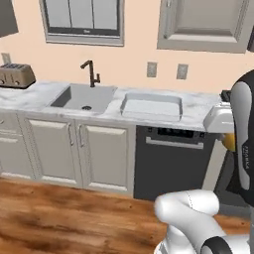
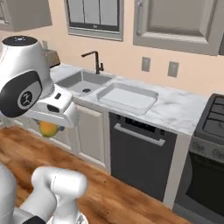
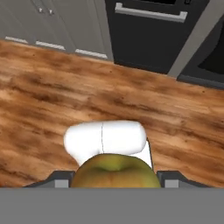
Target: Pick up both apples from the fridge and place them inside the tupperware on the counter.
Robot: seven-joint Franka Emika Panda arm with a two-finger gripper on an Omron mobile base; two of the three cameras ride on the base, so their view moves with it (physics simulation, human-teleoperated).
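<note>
One yellow-orange apple (image 3: 114, 171) clenched in the gripper (image 3: 114, 179) — one tupperware (image 1: 151, 105) (counter (image 1: 198, 106)).

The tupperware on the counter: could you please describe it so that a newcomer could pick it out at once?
Find the marble counter below the window, then the grey sink with its dark tap. Immediately right of that basin, above the black dishwasher, lies the tupperware. Unlike the sunken sink, it sits on top of the worktop, white, shallow, with rounded corners and no drain.
</note>
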